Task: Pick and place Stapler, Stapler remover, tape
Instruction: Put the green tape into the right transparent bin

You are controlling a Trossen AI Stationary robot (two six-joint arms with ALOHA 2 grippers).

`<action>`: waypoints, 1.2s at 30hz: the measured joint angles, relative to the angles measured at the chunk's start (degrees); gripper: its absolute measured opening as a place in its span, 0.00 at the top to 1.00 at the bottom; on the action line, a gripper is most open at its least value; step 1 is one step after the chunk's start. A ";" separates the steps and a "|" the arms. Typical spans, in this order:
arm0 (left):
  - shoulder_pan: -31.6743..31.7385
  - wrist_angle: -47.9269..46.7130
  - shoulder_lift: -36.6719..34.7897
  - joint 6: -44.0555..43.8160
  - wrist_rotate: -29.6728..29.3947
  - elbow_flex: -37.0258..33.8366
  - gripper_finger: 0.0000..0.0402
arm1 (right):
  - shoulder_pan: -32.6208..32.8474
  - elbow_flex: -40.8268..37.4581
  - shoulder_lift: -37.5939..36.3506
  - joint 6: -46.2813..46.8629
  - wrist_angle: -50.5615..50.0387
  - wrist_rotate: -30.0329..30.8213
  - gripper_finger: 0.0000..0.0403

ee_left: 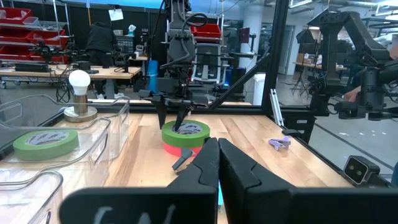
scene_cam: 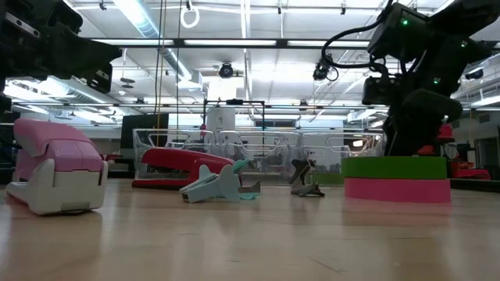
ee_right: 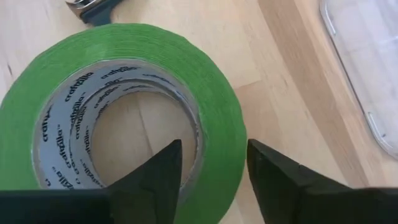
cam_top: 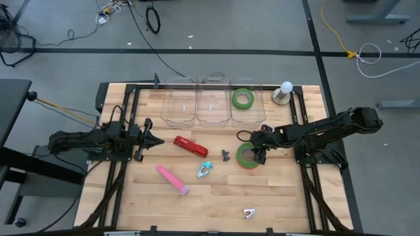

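Note:
A green roll of tape [ee_right: 124, 93] lies flat on top of a red roll [scene_cam: 397, 190] right of the table's middle. My right gripper [ee_right: 214, 146] points steeply down over it, open, one finger inside the roll's open centre and one outside its wall. A second green roll [cam_top: 243, 98] lies in a clear bin. The red stapler [cam_top: 190, 146], a pink stapler [cam_top: 172, 179], a teal staple remover [cam_top: 204, 170] and a dark one [cam_top: 226, 155] lie on the table. My left gripper [cam_top: 157, 140] waits shut at the left. My right gripper straddles the green roll's wall [ee_right: 221, 134] on the side nearest its arm, one finger in the hollow and one outside, coming from above at a slant. I cannot tell whether the fingers touch the wall. The roll lies flat on the red roll.
Three clear bins [cam_top: 197, 105] stand in a row along the far edge. A lamp with a white bulb [cam_top: 283, 92] stands to their right. A small grey remover [cam_top: 249, 213] lies near the front edge. Bare wood shows at the front left.

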 joint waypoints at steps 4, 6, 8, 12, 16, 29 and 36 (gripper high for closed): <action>0.00 0.02 0.01 0.00 0.00 0.00 0.99 | 0.00 0.00 0.00 0.02 0.12 0.00 0.63; 0.00 0.01 0.01 -0.02 0.00 0.00 0.99 | 0.00 0.00 0.00 0.02 0.12 0.02 0.66; 0.02 0.01 0.01 0.00 0.00 0.00 0.99 | 0.00 0.00 0.00 0.02 0.12 0.04 0.68; 0.01 0.02 0.01 0.00 0.00 0.00 0.99 | 0.00 0.00 0.00 0.00 0.12 0.04 0.72; 0.00 0.02 0.01 0.00 0.00 0.00 0.99 | 0.00 0.00 0.00 0.00 0.15 0.04 0.74; 0.00 0.01 0.00 -0.02 0.00 0.00 0.99 | 0.00 0.90 0.00 -0.20 0.74 -0.83 0.75; 0.00 0.00 0.01 0.00 0.00 0.00 0.99 | -0.32 6.26 0.00 -0.96 0.64 -0.88 0.75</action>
